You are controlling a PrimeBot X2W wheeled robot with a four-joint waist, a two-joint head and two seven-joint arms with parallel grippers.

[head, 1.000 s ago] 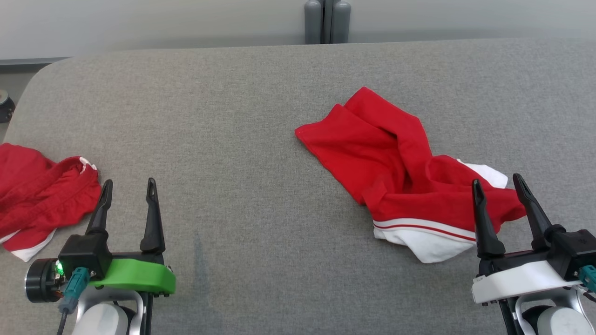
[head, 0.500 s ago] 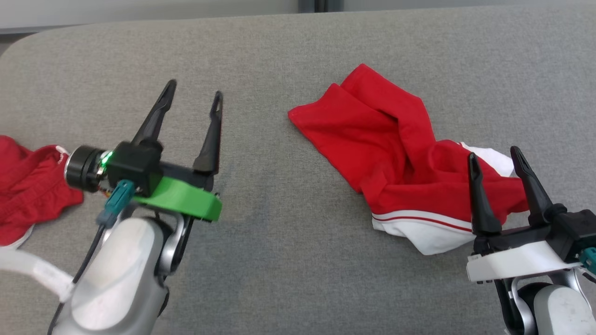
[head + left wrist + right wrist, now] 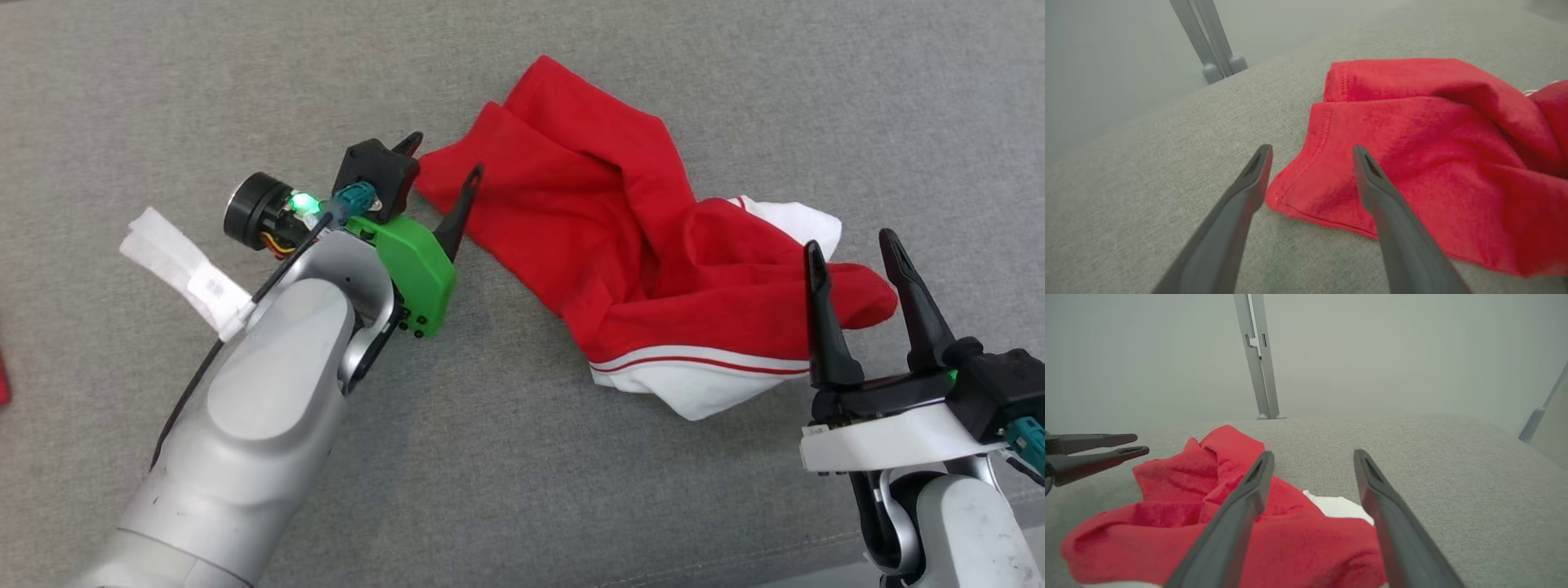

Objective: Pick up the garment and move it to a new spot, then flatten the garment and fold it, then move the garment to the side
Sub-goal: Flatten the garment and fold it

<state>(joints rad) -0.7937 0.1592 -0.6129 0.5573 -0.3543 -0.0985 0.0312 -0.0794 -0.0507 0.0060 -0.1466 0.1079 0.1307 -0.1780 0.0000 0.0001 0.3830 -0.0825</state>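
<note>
From the lower left, the wide-open left claw (image 3: 443, 159) has come up to a corner of the crumpled red-and-white cloth garment (image 3: 620, 220) in the middle, ready to grab; the right claw (image 3: 849, 242) is wide open too.

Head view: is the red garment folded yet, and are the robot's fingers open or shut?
Garment: crumpled, not folded, lying on the table.
Left gripper: fingers open, at the garment's corner, not gripping.
Right gripper: fingers open, at the garment's other end, holding nothing.
</note>
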